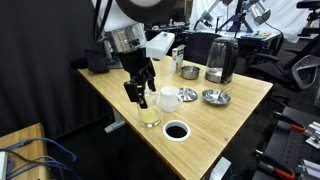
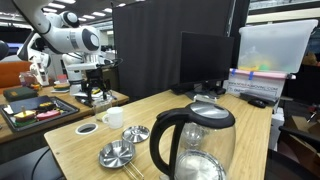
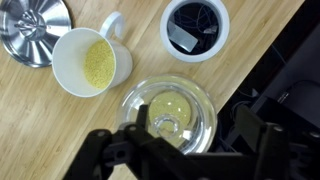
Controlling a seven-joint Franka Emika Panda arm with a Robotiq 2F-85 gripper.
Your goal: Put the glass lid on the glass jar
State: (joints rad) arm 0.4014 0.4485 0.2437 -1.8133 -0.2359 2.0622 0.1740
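Gripper [image 1: 141, 95]: hangs directly above the jar [image 1: 150, 116], just beside the cup [image 1: 170, 98]. In the wrist view the dark fingers [image 3: 128, 150] stand apart on either side of the glass circle. Whether they press on the lid [image 3: 168, 102] cannot be told.

Lid: seen from above in the wrist view, it lies concentric with the jar's mouth. The two glass outlines overlap, so it cannot be told whether the lid rests on the rim or sits slightly above it.

Jar: upright on the table [image 1: 235, 115], just beside the cup on the side away from the cup's handle. A yellowish layer shows at its bottom through the glass.

Cup: white and upright, holding yellow grains that cover its floor.

Ring [image 3: 195, 28]: black, round and white-rimmed, near both the cup and the jar but touching neither. A pale grey flat piece lies inside it and cannot be identified.

Pot lid [image 3: 35, 30]: shiny metal, just beside the cup on the handle side, with a knob at its centre. A metal bowl [image 1: 189, 71] stands farther from the cup, towards the kettle [image 1: 220, 60].

Kettle: tall and dark-framed, well apart from the cup. Its glass body fills the foreground in an exterior view [image 2: 195, 145]. Its contents cannot be made out.
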